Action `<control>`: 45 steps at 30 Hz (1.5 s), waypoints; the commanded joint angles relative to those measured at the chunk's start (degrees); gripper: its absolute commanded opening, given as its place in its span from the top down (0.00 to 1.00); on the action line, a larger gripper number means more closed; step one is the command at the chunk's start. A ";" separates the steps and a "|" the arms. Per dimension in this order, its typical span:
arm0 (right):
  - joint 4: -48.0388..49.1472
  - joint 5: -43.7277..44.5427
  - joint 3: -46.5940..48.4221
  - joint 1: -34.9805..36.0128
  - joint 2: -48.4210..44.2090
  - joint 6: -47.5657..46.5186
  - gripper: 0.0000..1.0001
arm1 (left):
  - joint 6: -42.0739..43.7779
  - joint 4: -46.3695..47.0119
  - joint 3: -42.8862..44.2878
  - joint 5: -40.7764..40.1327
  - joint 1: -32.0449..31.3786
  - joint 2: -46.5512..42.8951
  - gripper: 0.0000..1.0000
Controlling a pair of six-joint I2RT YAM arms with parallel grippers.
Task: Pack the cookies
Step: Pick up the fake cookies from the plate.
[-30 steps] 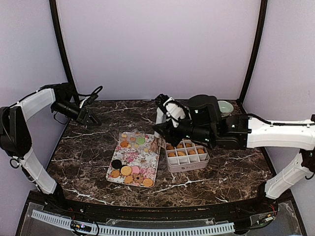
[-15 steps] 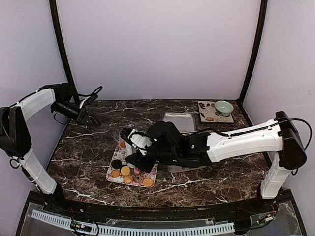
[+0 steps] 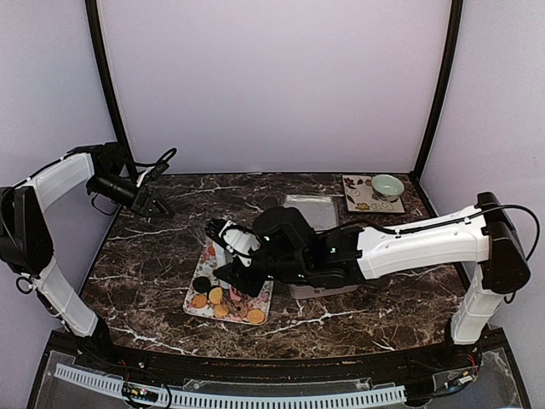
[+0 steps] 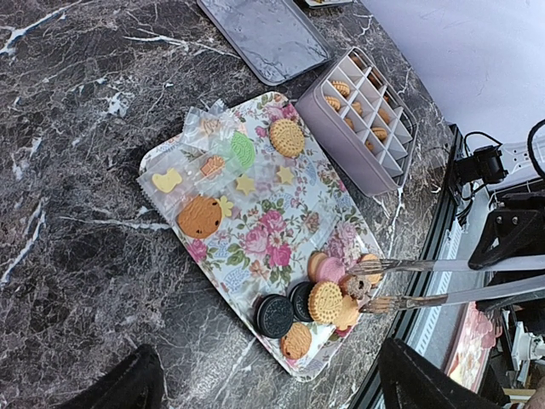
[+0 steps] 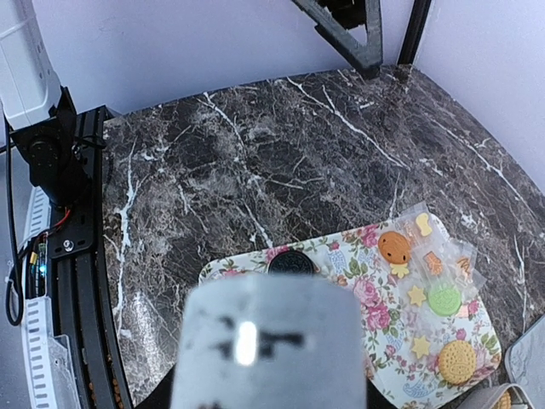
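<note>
The cookies lie clustered at the near end of a floral tray, with more at its far end. Several sit in a grey divided box. My right gripper is shut on metal tongs. The tong tips straddle a brown ring cookie on the tray. In the right wrist view the blurred tongs hide the fingers, and a black sandwich cookie shows beyond. My left gripper is open and empty, raised at the far left.
A clear lid lies behind the box. Small wrapped sweets lie on the tray's far end. A green bowl on a coaster stands at the back right. The right arm spans the box.
The right arm swung with the tongs from over the box to the tray's near end, then shifted slightly left. The left arm has not moved.
</note>
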 commanded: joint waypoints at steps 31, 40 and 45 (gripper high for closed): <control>4.19 0.59 8.78 -0.07 10.04 -4.75 0.57 | 0.54 -1.13 -0.62 0.33 0.28 -1.81 0.10; 2.96 -0.09 7.46 0.69 10.95 -5.57 0.61 | 0.67 -1.22 -0.55 0.31 0.28 -1.71 0.10; 1.73 2.07 5.93 1.76 11.06 -6.62 0.63 | 0.80 -1.27 -0.36 0.21 0.25 -1.81 0.10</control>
